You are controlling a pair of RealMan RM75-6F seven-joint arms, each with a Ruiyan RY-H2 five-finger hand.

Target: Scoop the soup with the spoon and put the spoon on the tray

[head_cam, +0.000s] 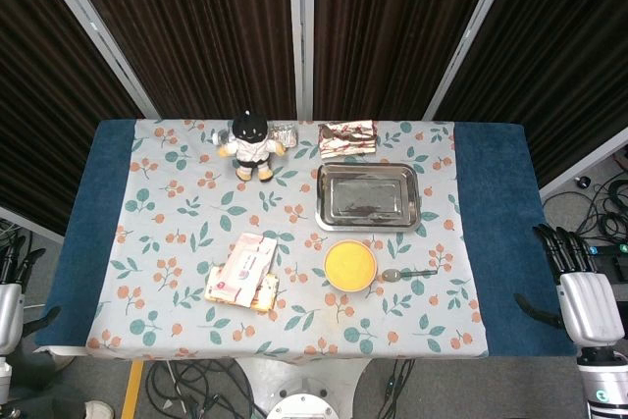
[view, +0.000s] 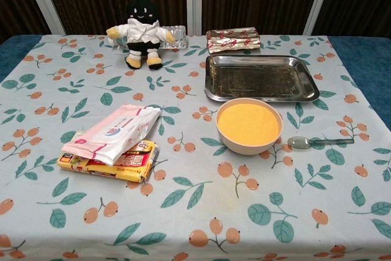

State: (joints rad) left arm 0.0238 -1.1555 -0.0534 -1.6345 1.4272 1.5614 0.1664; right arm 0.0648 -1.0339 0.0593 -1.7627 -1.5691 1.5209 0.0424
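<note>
A pale bowl of orange soup sits right of the table's middle. Just to its right a grey spoon lies flat on the cloth, bowl end towards the soup. Behind the bowl lies an empty steel tray. My right hand hangs off the table's right edge, fingers apart and holding nothing. Only a sliver of my left hand shows at the left frame edge, beside the table. Neither hand appears in the chest view.
A wet-wipes pack lies on a yellow packet at front left. At the back stand a plush doll and a wrapped snack pack. Cables run over the floor.
</note>
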